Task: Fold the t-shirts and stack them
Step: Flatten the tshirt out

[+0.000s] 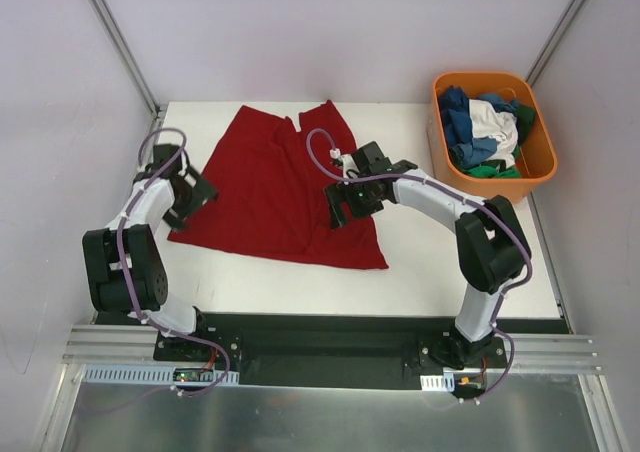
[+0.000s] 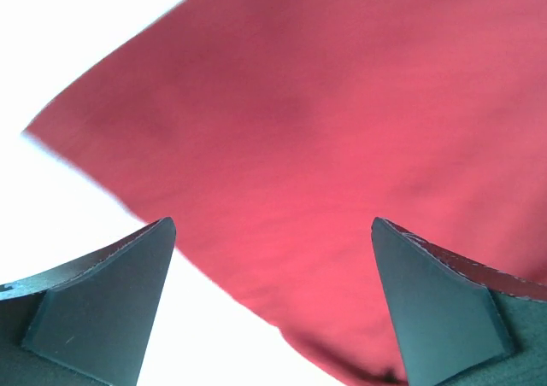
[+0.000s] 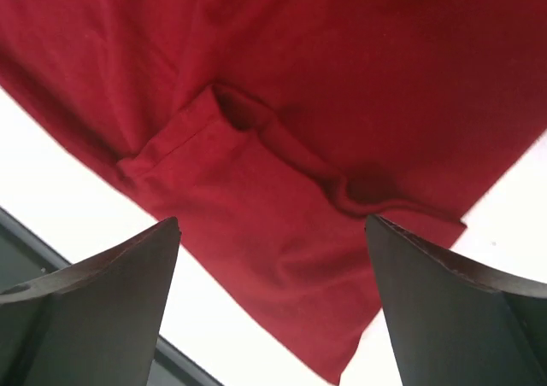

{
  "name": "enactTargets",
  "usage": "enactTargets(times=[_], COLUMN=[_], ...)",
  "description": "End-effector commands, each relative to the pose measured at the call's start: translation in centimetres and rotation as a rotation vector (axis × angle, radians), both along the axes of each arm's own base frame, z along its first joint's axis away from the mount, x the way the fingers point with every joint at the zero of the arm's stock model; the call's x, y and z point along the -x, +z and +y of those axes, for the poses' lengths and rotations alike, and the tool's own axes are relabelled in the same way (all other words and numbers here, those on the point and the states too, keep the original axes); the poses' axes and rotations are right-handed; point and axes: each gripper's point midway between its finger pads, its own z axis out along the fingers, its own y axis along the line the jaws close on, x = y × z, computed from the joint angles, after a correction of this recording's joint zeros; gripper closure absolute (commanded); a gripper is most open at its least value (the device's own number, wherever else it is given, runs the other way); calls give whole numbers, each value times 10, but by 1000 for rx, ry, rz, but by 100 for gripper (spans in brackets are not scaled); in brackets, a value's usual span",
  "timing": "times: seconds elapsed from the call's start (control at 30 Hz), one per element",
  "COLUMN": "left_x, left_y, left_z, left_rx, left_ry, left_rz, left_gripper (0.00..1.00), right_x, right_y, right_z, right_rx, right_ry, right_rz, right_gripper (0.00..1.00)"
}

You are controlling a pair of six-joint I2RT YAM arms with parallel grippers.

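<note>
1. A large, plain dark red t-shirt (image 1: 270,187) of soft cloth lies spread flat on the white table (image 1: 430,262), its widest edge nearest the arm bases
2. The left gripper (image 1: 197,197) hangs over the left border of the dark red t-shirt; its jaws are released and stand wide apart with nothing between them
3. In the left wrist view, the shirt's edge runs slantwise between the two dark fingers (image 2: 111,309), with red cloth to the right of that edge and bare white tabletop to the left
4. The right gripper (image 1: 347,209) hangs over the right half of the dark red t-shirt, inside its right border; these jaws are also spread wide and grasp nothing
5. In the right wrist view, a flap of the same red cloth with a stitched hem lies doubled over on the shirt below the dark fingers (image 3: 444,318); a rumpled ridge crosses it
6. Neither gripper's fingertips touch the cloth
7. A rounded rectangular orange plastic tub (image 1: 545,167) stands well apart from the dark red t-shirt, to its right and level with its far edge
8. Inside the tub lie crumpled shirts (image 1: 485,132) in blue, white and green, heaped together
9. A purple cable (image 1: 318,152) on the right arm loops above the far right part of the dark red t-shirt
</note>
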Motion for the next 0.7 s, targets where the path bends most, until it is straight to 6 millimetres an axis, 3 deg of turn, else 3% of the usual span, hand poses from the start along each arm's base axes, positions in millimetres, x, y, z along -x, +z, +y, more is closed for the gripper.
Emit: enactTargets(times=[0.0, 0.17, 0.23, 0.37, 0.4, 0.47, 0.5, 0.6, 0.67], left_x=[59, 73, 74, 72, 71, 69, 68, 68, 68], left_y=[-34, -31, -27, -24, -22, -19, -17, -14, -12], left_z=[35, 49, 52, 55, 54, 54, 53, 56, 57], left_rx=[8, 8, -3, -6, 0, 6, 7, -8, -9], left_ry=[232, 298, 310, 319, 320, 323, 321, 326, 334], left_rz=[122, 102, 86, 72, 63, 48, 42, 33, 22], left_gripper=[1, 1, 1, 1, 1, 1, 1, 1, 1], right_x=[-11, -10, -8, -4, -1, -1, 3, 9, 18], right_y=[-6, -19, -23, -14, -12, -3, -2, 6, 12], right_z=[5, 5, 5, 5, 4, 3, 2, 3, 3], right_rx=[-1, 11, 14, -11, -15, -27, -30, -51, -61], right_ry=[21, 33, 40, 41, 35, 19, 21, 34, 45], right_rz=[-5, 20, 31, 25, 26, 10, 13, 10, 13], right_gripper=[7, 11, 21, 53, 70, 80, 90, 99, 99])
